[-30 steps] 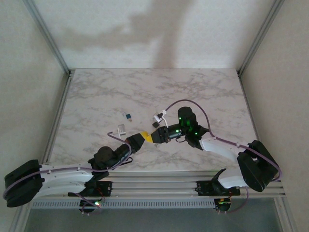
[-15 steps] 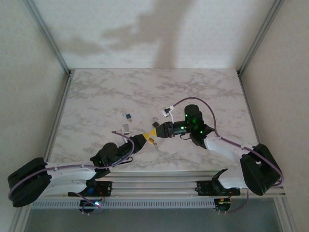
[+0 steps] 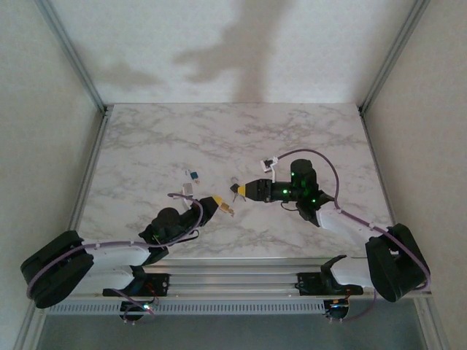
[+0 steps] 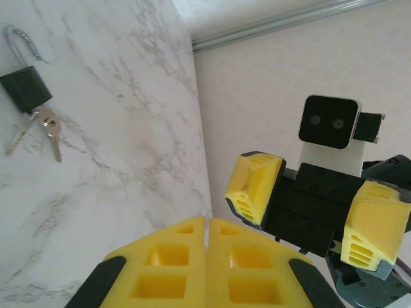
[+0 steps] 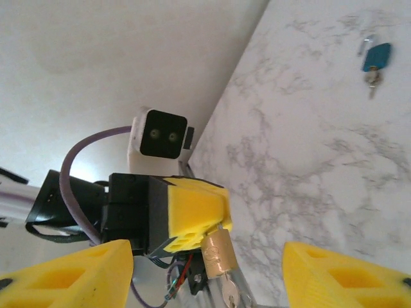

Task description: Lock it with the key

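While pale walls are enclosing grey-veined marble table, we are noting: key lying at black padlock base; left gripper clamping brass padlock; right gripper, previously meeting it, now gaping, backed off.

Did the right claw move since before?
Yes. Seen from the top, the right gripper has pulled back slightly rightward and away from the table's near edge, judged against the blue padlock, which stayed put.

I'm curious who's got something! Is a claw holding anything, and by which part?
The left gripper is shut on the brass padlock, pinching its top end. The right gripper is open and empty.
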Robot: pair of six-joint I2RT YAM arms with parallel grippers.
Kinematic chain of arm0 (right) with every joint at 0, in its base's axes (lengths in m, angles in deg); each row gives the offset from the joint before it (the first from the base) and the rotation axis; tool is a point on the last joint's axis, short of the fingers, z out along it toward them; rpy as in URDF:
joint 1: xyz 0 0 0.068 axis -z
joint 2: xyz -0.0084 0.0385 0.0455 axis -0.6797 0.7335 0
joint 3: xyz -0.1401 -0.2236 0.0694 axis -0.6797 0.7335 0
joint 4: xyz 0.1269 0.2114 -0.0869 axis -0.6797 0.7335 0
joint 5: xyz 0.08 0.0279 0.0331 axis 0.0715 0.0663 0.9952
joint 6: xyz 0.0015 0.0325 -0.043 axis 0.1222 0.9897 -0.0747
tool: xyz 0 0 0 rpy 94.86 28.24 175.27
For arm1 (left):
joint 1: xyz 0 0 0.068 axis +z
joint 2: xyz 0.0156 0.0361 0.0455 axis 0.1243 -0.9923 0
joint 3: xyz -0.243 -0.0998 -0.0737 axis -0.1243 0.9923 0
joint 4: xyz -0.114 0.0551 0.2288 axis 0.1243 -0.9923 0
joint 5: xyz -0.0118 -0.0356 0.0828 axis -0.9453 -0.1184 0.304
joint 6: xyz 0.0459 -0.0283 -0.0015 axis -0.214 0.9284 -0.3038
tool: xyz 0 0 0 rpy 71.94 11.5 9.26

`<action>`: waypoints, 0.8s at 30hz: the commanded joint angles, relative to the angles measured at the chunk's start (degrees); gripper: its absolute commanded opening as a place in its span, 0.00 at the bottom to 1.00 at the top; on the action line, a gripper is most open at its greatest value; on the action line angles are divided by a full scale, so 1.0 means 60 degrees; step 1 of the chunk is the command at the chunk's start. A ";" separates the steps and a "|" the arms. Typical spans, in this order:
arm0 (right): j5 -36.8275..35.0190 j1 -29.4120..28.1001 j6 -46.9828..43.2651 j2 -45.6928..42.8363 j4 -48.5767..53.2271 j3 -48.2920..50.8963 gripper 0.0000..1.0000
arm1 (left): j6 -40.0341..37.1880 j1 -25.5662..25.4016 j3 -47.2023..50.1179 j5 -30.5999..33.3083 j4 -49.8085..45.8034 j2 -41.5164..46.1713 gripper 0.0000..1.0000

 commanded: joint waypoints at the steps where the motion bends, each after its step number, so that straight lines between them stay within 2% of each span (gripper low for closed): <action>1: -0.0084 0.0041 0.0264 0.0319 -0.0294 0.0108 0.63 | 0.0319 0.0208 -0.0398 -0.0508 0.1035 -0.0338 0.00; 10: -0.0134 0.0081 0.0472 0.0549 -0.0699 0.0282 0.61 | 0.1625 0.0904 -0.0421 -0.0974 0.3703 -0.2027 0.00; 24: 0.0434 0.0076 0.1344 0.1312 -0.2016 0.0378 0.47 | 0.2265 0.1085 -0.1032 -0.0974 0.4559 -0.3380 0.00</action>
